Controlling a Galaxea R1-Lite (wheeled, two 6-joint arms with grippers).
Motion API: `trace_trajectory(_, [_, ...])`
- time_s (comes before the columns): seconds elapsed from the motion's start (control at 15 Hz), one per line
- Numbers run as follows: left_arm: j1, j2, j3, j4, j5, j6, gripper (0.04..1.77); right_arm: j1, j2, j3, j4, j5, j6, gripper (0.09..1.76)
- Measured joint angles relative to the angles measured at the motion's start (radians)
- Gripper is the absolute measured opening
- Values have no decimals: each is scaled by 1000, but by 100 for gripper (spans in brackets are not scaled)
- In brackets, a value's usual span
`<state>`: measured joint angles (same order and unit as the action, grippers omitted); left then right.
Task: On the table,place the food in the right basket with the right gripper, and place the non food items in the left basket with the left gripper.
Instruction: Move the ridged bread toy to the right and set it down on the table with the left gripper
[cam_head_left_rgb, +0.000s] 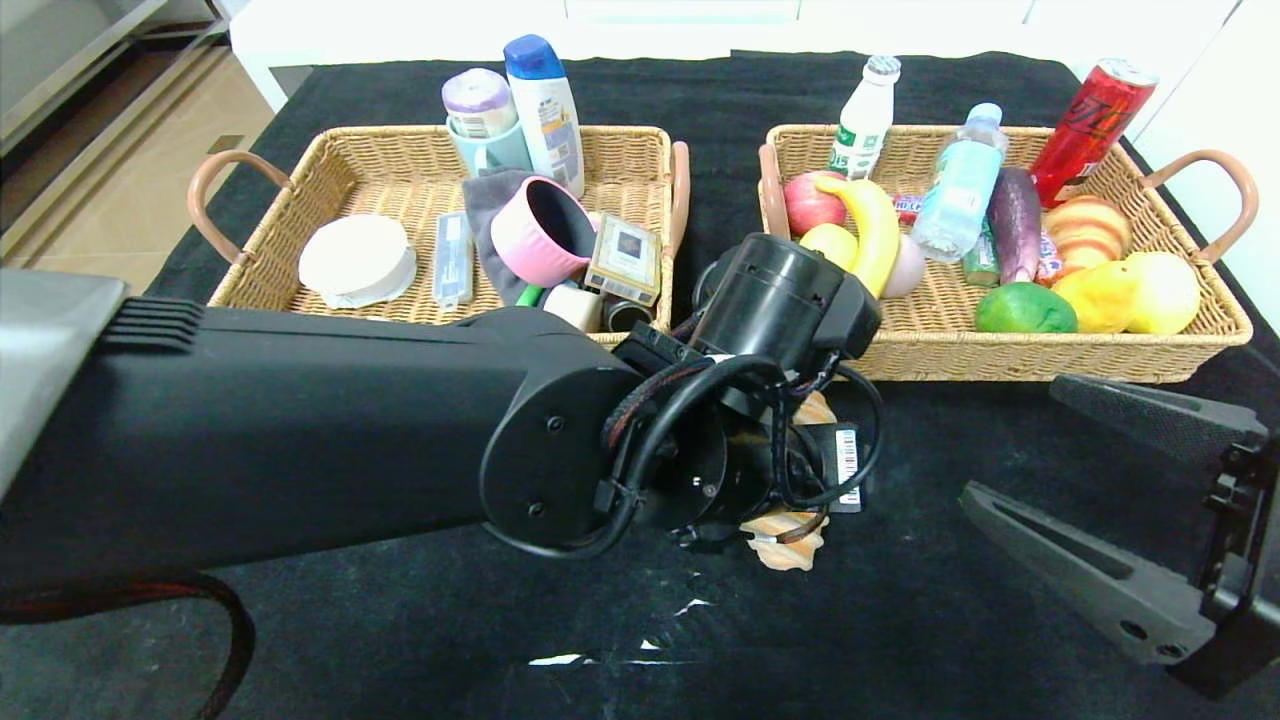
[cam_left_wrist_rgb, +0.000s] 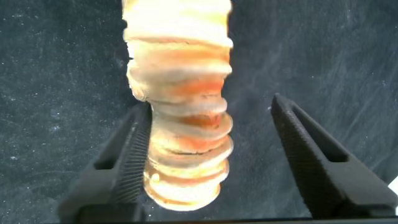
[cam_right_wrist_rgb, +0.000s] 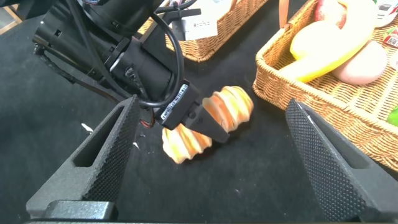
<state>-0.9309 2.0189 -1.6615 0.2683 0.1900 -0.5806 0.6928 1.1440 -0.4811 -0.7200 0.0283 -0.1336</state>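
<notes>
Between left claw's spread fingers, bread roll

In the head view the left arm's wrist covers the left tool and most of the bread roll, of which only two ends show. The left wrist view cuts off the roll's far end. The right tool is cropped at the corner.

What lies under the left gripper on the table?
A ridged bread roll lies on the black table between the left gripper's open fingers. In the head view the arm hides most of it.
</notes>
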Motion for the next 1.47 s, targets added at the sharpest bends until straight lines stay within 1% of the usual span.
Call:
trace_trajectory(0.2, [0, 0, 0, 1, 3, 3, 153, 4, 4, 2, 0, 0, 0, 171])
trace_trajectory(0.4, [-9, -10, 11, 4, 59, 37, 159, 6, 7, 4, -3, 0, 0, 171])
trace_trajectory(0.6, [-21, -40, 26, 3, 68, 74, 163, 6, 7, 4, -3, 0, 0, 171])
trace_trajectory(0.67, [-26, -50, 31, 3, 85, 80, 164, 6, 7, 4, -3, 0, 0, 171])
trace_trajectory(0.73, [-30, -61, 38, 1, 116, 86, 165, 7, 7, 4, -3, 0, 0, 171])
trace_trajectory(0.93, [-39, -86, 65, 2, 208, 150, 167, 8, 7, 6, -3, 0, 0, 171])
trace_trajectory(1.07, [-46, -111, 100, 7, 232, 206, 168, 15, 6, 7, -3, 0, 0, 171])
trace_trajectory(1.13, [-49, -130, 121, 25, 236, 225, 168, 20, 6, 8, -2, 0, 0, 171])
trace_trajectory(1.2, [-50, -150, 136, 67, 236, 236, 169, 22, 6, 8, -2, 0, 0, 171])
trace_trajectory(1.33, [-51, -197, 154, 183, 228, 267, 169, 24, 7, 9, -1, 0, 0, 171])
trace_trajectory(1.4, [-48, -226, 165, 223, 222, 320, 169, 25, 7, 9, -1, 0, 0, 171])
trace_trajectory(1.47, [-36, -260, 184, 246, 217, 412, 170, 26, 7, 10, -1, 0, 0, 171])
